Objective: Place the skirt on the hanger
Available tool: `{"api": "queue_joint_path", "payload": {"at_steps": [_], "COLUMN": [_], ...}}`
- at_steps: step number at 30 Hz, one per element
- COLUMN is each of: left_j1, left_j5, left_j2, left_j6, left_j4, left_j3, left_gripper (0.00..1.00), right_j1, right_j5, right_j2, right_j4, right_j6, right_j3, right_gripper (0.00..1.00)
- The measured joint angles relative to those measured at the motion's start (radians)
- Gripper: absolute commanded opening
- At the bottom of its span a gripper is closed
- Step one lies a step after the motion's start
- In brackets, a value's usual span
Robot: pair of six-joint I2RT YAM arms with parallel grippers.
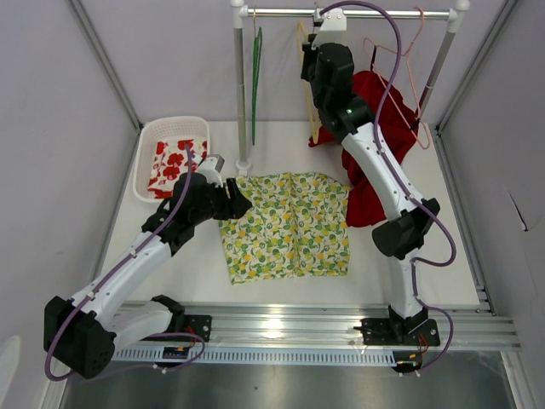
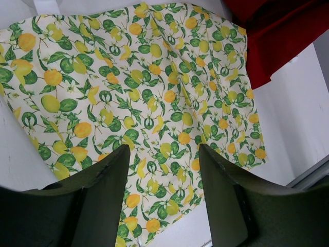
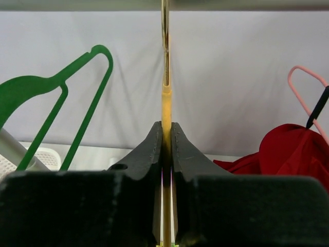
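Note:
The skirt, white with a lemon and leaf print, lies flat on the table; it fills the left wrist view. My left gripper is open and empty, hovering at the skirt's upper left corner. My right gripper is raised to the rail and shut on the wooden hanger; in the right wrist view the yellow-tan hanger neck is pinched between the fingertips, its metal hook going up to the rail.
A clothes rail on two posts stands at the back with a green hanger and a pink wire hanger. A red garment hangs and drapes right of the skirt. A white basket holds red-flowered cloth at left.

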Motion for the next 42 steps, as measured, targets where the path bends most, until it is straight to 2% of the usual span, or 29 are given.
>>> {"api": "queue_joint_path", "payload": {"at_steps": [1, 5, 9, 13, 15, 16, 33, 42], "left_j1": [0.0, 0.0, 0.0, 0.0, 0.0, 0.0, 0.0, 0.001], "left_j5": [0.0, 0.0, 0.0, 0.0, 0.0, 0.0, -0.001, 0.0], "left_j2": [0.0, 0.0, 0.0, 0.0, 0.0, 0.0, 0.0, 0.0], "left_j6": [0.0, 0.0, 0.0, 0.0, 0.0, 0.0, 0.0, 0.0], "left_j4": [0.0, 0.0, 0.0, 0.0, 0.0, 0.0, 0.0, 0.0], "left_j3": [0.0, 0.0, 0.0, 0.0, 0.0, 0.0, 0.0, 0.0], "left_gripper": [0.62, 0.61, 0.62, 0.61, 0.62, 0.61, 0.61, 0.61], "right_j1": [-0.003, -0.009, -0.011, -0.015, -0.018, -0.02, -0.031, -0.034], "right_j5": [-0.011, -0.042, -0.059, -0.079, -0.087, -0.09, -0.12, -0.122], "right_j2": [0.0, 0.0, 0.0, 0.0, 0.0, 0.0, -0.079, -0.261], "right_j4": [0.0, 0.0, -0.005, -0.007, -0.006, -0.003, 0.061, 0.124], "right_j6": [0.006, 0.021, 0.028, 0.033, 0.035, 0.037, 0.015, 0.014], "right_j3": [0.0, -0.01, -0.027, -0.029, -0.029, -0.029, -0.113, -0.329], "right_gripper": [0.2, 0.27, 0.29, 0.14, 0.02, 0.0, 0.0, 0.0]}}
